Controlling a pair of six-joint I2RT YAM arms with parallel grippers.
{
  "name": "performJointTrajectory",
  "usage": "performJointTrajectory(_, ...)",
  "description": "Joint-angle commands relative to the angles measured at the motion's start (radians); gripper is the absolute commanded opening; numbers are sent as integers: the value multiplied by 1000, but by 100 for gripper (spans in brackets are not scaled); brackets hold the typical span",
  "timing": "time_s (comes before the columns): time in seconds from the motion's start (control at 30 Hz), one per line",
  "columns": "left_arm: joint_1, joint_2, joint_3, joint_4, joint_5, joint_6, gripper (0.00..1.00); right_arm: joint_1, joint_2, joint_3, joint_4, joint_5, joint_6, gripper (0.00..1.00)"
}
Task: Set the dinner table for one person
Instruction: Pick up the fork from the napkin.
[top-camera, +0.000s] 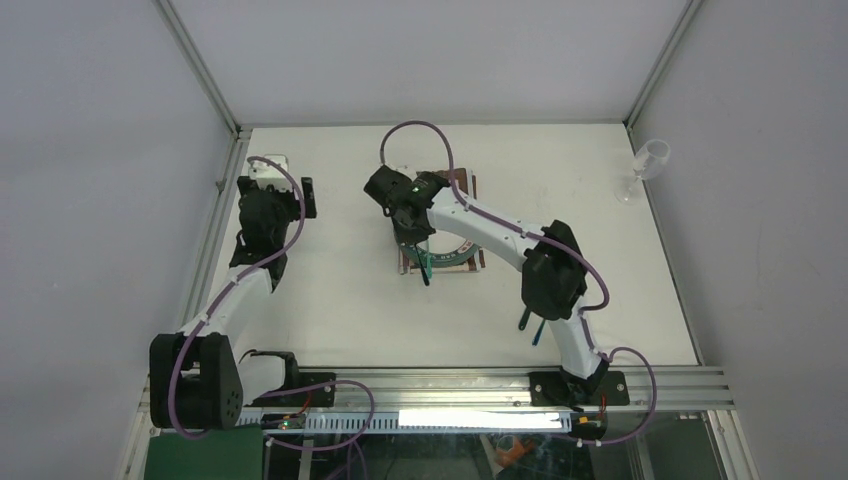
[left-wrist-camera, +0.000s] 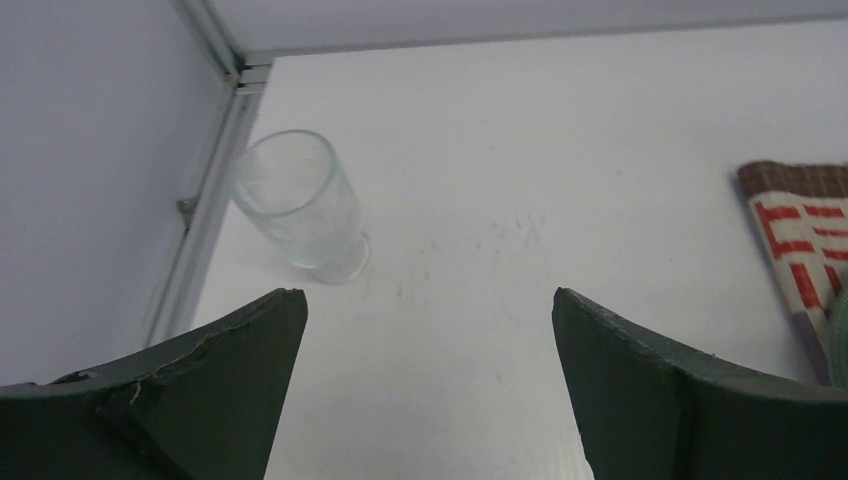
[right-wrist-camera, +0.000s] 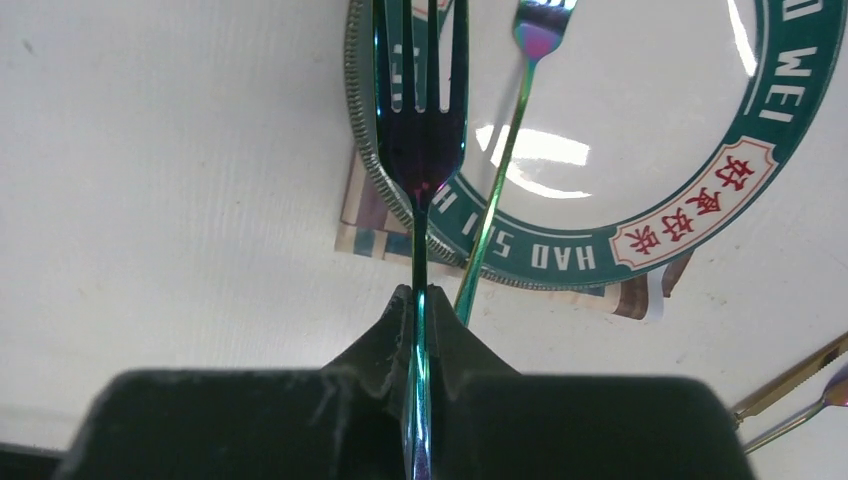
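Observation:
The dinner table is a white top with aluminium rails. A white plate with a green lettered rim lies on a striped placemat mid-table. My right gripper is shut on the handle of an iridescent fork, whose tines reach over the plate's left edge; in the top view the gripper hangs there. A second iridescent utensil lies slanted, its head on the plate. My left gripper stands wide open over bare table, with a clear tumbler ahead to its left.
A stemmed glass stands at the far right edge. Two more utensils lie near the right arm's elbow; gold handles show at the right wrist view's lower right. The tumbler sits close to the left rail.

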Motion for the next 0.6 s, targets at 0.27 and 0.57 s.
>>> performJointTrajectory(0.27,119,-4,121,25,-280,-48,99,136,61,17,88,-38,-58,0)
performJointTrajectory(0.57,159,-37,129,25,-301,-49,99,174,254,259,97,-137,-113,0)
